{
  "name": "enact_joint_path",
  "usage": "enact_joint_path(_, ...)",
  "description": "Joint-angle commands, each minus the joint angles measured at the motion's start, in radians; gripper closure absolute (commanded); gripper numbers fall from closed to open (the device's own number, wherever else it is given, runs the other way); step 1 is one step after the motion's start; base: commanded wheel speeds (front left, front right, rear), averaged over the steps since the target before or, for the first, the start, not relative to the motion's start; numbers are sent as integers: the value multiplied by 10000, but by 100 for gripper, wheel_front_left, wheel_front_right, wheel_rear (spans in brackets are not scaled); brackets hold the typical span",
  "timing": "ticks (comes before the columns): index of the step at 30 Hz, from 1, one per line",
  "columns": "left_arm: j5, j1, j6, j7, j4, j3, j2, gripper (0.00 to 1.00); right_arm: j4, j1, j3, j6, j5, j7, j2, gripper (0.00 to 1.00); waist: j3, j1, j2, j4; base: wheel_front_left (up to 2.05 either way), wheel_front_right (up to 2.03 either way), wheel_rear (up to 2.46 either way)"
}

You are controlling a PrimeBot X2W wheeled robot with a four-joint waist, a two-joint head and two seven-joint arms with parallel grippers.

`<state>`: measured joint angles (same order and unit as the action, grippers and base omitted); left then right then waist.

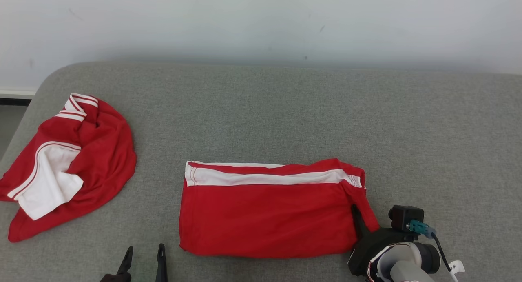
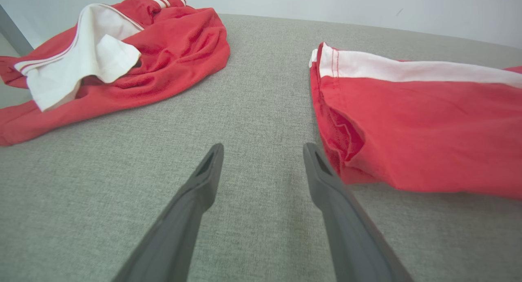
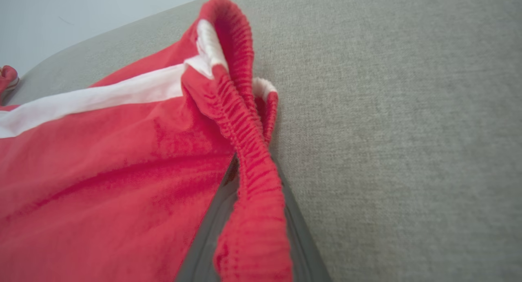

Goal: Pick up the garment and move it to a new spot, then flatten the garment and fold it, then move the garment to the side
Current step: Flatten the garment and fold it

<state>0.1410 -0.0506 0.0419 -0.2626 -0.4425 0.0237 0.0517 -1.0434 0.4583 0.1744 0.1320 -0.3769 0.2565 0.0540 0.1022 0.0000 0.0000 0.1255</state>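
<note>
The garment (image 1: 269, 216) is a pair of red shorts with a white side stripe, folded into a flat rectangle on the grey table (image 1: 285, 110). Its elastic waistband (image 3: 244, 123) is at the right end, lifted into a ridge. My right gripper (image 1: 359, 220) comes in from the lower right and is shut on that waistband, whose gathered red band runs between the two dark fingers (image 3: 204, 241) in the right wrist view. My left gripper (image 1: 145, 249) stands open near the table's front edge, just left of the garment's lower left corner (image 2: 346, 167), with nothing between its fingers (image 2: 195, 192).
A second red and white garment (image 1: 69, 167) lies crumpled at the table's far left, also visible in the left wrist view (image 2: 122, 57). Bare grey tabletop stretches behind and to the right of the folded shorts. A pale wall (image 1: 261, 25) stands behind the table.
</note>
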Motion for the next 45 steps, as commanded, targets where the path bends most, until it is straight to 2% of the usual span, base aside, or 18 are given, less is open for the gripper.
enact_joint_path(1,11,-108,-10,-31,-35,-4,-17,0,-355,-247,41,-27,-26,-163,-46,100,-9,0,0,-27,0,0,0)
enact_joint_path(5,24,18,-5,-32,-68,-33,-18,0,-584,-223,-315,-38,-143,-55,114,100,-104,0,0,-146,0,0,0)
enact_joint_path(10,71,140,69,-32,-164,25,-20,0,-508,-358,-977,-73,-348,40,764,100,-312,0,0,-440,0,0,0)
enact_joint_path(16,160,274,51,-32,-245,236,-13,0,124,-380,-1437,-35,-300,70,1237,100,-496,0,0,-771,0,0,0)
enact_joint_path(19,186,294,25,-32,-279,324,-17,0,575,-373,-1363,-27,-368,71,1158,100,-543,0,0,-908,0,0,0)
enact_joint_path(23,415,300,33,-32,-340,413,-14,0,1480,-430,-833,-27,-813,-11,832,100,-573,0,0,-1022,0,0,0)
enact_joint_path(27,497,346,3,-32,-395,491,-16,0,2875,-649,194,-27,-1605,-616,552,100,-576,0,0,-1063,0,0,0)
enact_joint_path(34,524,265,-14,-32,-452,618,-14,0,5207,-1134,1886,-25,-2710,-1768,586,100,-527,0,0,-799,0,0,0)
enact_joint_path(39,497,181,6,-32,-475,743,-16,0,5500,-1079,2547,-25,-2767,-2145,450,100,-492,0,0,-444,0,0,0)
enact_joint_path(45,389,77,67,-32,-564,776,-18,0,4876,-609,3281,-26,-2363,-2045,193,100,-396,0,0,148,0,0,0)
